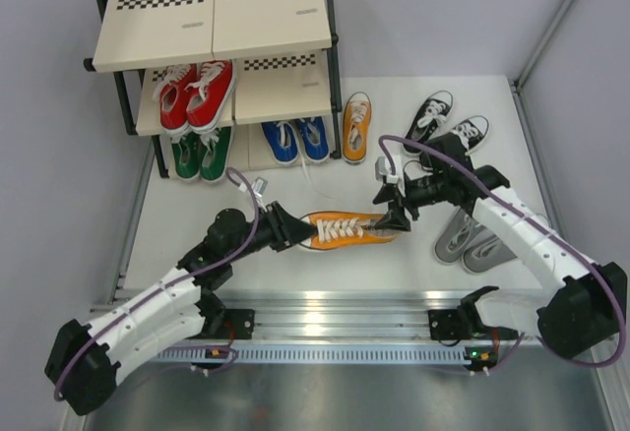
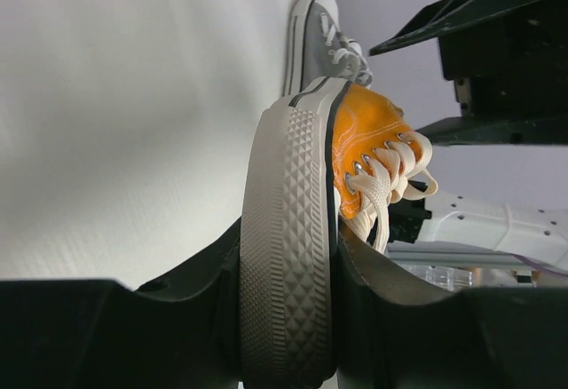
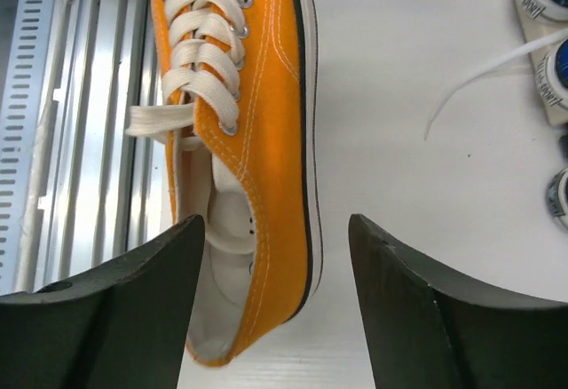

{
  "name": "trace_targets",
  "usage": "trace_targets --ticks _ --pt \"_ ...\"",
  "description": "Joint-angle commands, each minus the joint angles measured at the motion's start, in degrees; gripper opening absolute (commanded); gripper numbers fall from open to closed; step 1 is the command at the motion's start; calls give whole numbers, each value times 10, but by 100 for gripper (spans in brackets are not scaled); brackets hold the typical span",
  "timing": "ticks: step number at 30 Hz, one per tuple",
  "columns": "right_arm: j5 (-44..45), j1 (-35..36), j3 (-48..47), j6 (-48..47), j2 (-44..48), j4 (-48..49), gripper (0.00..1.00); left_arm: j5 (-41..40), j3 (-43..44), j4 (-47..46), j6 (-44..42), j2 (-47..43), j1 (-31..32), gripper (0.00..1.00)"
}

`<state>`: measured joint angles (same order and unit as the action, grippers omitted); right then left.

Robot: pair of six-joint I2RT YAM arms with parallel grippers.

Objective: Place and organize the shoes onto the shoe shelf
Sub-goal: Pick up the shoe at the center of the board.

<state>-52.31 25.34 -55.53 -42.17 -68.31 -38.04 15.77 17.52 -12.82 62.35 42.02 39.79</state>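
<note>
An orange sneaker (image 1: 345,229) is at the middle of the table, toe to the left. My left gripper (image 1: 293,226) is shut on its toe end; in the left wrist view (image 2: 288,318) the fingers pinch the grey sole and the toe of the orange sneaker (image 2: 377,136). My right gripper (image 1: 396,217) is open at the heel; in the right wrist view (image 3: 275,273) its fingers stand apart on either side of the heel (image 3: 266,229) without touching. The shoe shelf (image 1: 212,18) stands at the back left, with a red pair (image 1: 197,92) on its middle board.
A green pair (image 1: 202,153) and a blue pair (image 1: 295,139) sit at the shelf's bottom. The second orange shoe (image 1: 356,124) stands right of the shelf. A black pair (image 1: 448,121) lies back right, a grey pair (image 1: 472,239) under my right arm. A metal rail (image 1: 325,308) runs along the near edge.
</note>
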Motion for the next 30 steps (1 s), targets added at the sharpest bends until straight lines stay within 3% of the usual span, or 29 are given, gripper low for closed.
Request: trace_targets --ticks 1,2,4,5,6,9,13,17,30 --pt "-26 8 -50 -152 26 -65 68 66 19 28 -59 -22 -38 0" --pt "-24 9 -55 -182 30 -104 79 86 22 35 -75 -20 -65 0" --pt "-26 8 -61 -270 47 -139 91 152 30 58 -82 -12 -97 0" --pt "-36 8 -63 -319 50 -207 98 178 33 57 -84 -8 -130 0" --pt "-40 8 -63 -435 55 -241 99 198 37 59 -84 -4 -146 0" --pt "-33 20 -60 -584 53 -355 99 247 59 72 -94 25 -180 0" --pt "4 68 -39 -599 51 -365 92 277 88 80 -105 56 -183 0" --pt "41 123 -15 -542 59 -298 83 301 103 82 -108 72 -183 0" --pt "149 170 -5 -446 21 -188 49 339 101 61 -86 68 -184 0"
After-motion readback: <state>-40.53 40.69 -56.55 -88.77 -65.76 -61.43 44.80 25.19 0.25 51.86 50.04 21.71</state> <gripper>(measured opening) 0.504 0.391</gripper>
